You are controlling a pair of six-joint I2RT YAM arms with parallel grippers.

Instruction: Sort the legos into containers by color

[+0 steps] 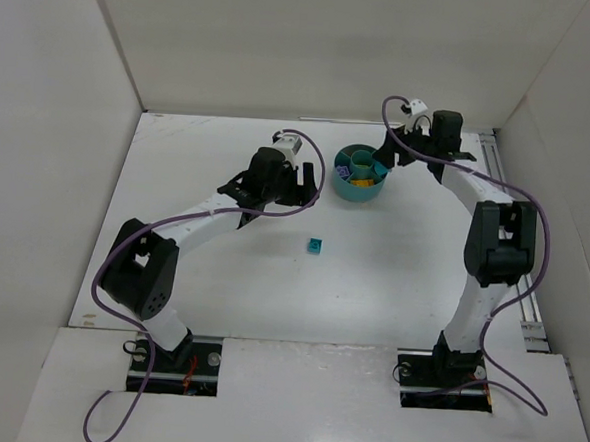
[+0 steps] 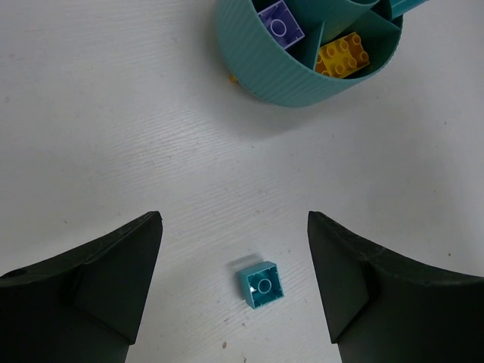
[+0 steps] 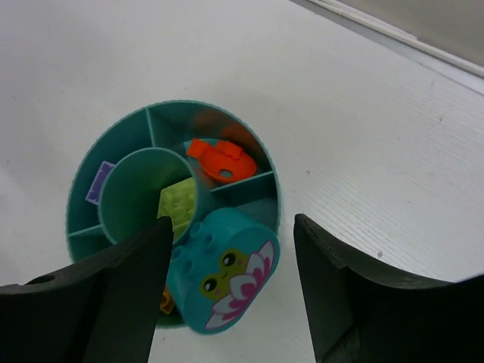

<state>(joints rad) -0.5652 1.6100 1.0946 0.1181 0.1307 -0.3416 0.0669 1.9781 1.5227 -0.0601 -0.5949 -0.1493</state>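
1. Sorted so far: the tub (image 2: 302, 83) holds a purple brick (image 2: 280, 26) and a yellow brick (image 2: 342, 57), each in its own wedge. The right wrist view adds an orange-red piece (image 3: 219, 160) in another wedge and a light green brick (image 3: 178, 208) inside the middle ring.
2. A frog-printed teal block (image 3: 223, 280) sits tilted at the tub's rim, under the right claw (image 3: 232, 223). The claw is spread, with a gap showing on one side, so the block is not pinched. Whether it has dropped into a wedge or is only perched on the rim cannot be told.
3. Left to do: one teal brick (image 2: 263, 285) lies hollow side up on the tabletop (image 1: 222, 267), well apart from the tub. The left claw (image 2: 234, 219) hangs above it, spread and empty.
4. Judgement: the task is near its end, since that brick is the only loose piece clearly seen. A yellowish speck (image 2: 233, 76) at the tub's outer base is too small to name.
5. Room: there is bare tabletop all round the brick, with no edge or wall close. The tub stands nearer the far wall (image 1: 315, 52) but not against it.
6. Tight spot: the right claw sits over the tub and the left wrist just beside it. A left-arm drop-off likely needs the right arm out of the way.
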